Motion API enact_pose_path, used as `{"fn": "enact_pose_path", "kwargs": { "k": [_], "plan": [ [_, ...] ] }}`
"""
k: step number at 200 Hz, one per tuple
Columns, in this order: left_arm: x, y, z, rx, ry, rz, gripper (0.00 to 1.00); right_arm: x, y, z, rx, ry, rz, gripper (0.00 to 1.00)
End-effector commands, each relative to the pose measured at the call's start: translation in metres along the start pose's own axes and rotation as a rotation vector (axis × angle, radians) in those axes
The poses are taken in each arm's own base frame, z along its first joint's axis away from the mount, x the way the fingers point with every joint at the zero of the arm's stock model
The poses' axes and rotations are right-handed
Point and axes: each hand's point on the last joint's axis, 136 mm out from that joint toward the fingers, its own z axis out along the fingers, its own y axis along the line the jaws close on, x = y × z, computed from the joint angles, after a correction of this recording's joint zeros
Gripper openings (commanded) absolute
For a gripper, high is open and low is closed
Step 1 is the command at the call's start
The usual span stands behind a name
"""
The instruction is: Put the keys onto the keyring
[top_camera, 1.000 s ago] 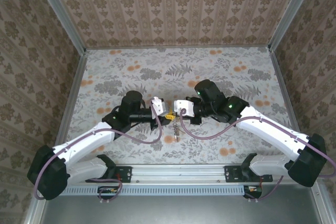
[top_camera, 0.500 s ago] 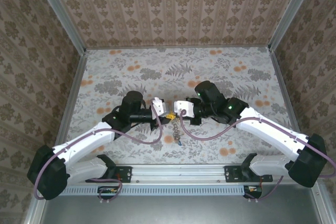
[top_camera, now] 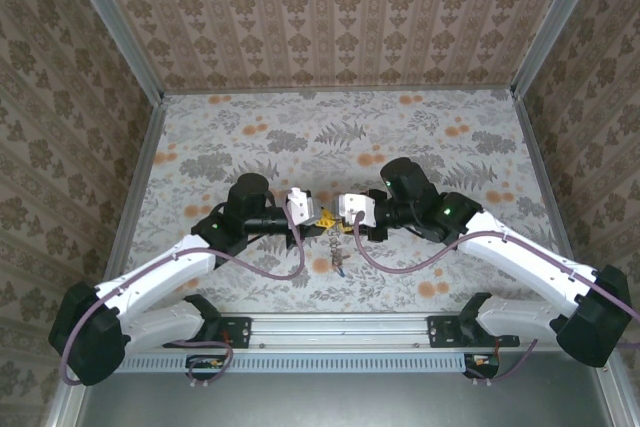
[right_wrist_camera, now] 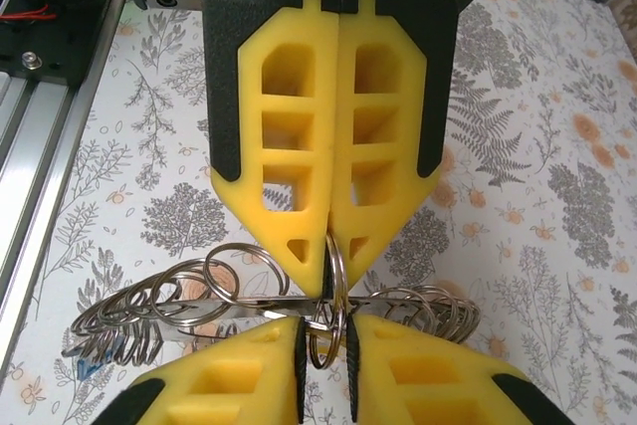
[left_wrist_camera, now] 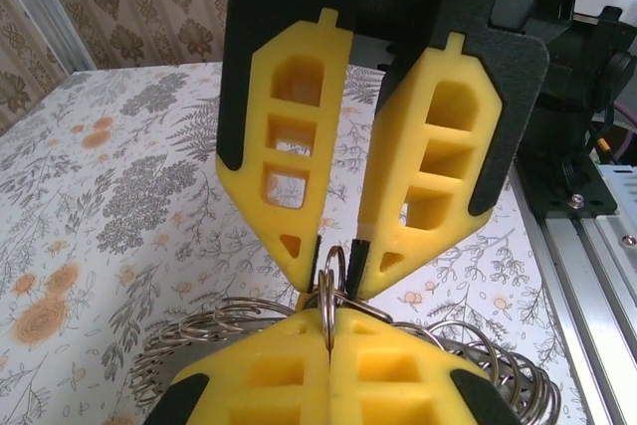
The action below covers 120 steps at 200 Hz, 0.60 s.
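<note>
Many linked silver-grey wire rings form the chain-like keyring, which sits right at the meeting point of the two arms, near the front middle of the floral-patterned table. From above, part of the keyring trails toward the near edge just below the fingertips. I cannot tell whether that part hangs free or rests on the table.

In the right wrist view the chain spreads sideways to both sides of the fingertips. A small blue piece shows at its left end, too small to identify.

One upright ring of the keyring is pinched in the left pincer, whose yellow fingers are pressed flat together on it. The same tight clamp on that ring shows on the left pincer from the opposite side.

The right pincer faces it tip to tip, almost touching. Its yellow fingers are parted by a narrow gap, with ring loops standing inside it. Whether the right pincer actually presses on those loops I cannot tell.

From above, the left pincer and right pincer point at each other along one line.
</note>
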Motion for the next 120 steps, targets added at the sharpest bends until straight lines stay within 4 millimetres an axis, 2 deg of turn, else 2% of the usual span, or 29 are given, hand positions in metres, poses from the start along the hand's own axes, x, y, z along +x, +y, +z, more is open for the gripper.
{"fn": "enact_pose_path", "kwargs": {
  "k": [1, 14, 76, 95, 120],
  "plan": [
    [-0.039, -0.002, -0.007, 0.018, -0.122, 0.124, 0.00, 0.003, 0.002, 0.003, -0.012, -0.010, 0.016, 0.07],
    [-0.039, -0.003, -0.007, 0.019, -0.123, 0.126, 0.00, 0.006, 0.002, 0.004, -0.019, -0.001, 0.023, 0.00],
    [-0.040, -0.005, -0.010, 0.014, -0.130, 0.136, 0.00, 0.035, 0.002, 0.004, -0.028, 0.070, 0.084, 0.00],
    [-0.041, -0.003, -0.011, 0.002, -0.139, 0.141, 0.00, 0.043, 0.010, 0.007, -0.065, 0.079, 0.104, 0.11],
    [-0.043, -0.002, -0.011, -0.004, -0.144, 0.149, 0.00, 0.048, 0.019, 0.011, -0.114, 0.082, 0.127, 0.13]
  ]
}}
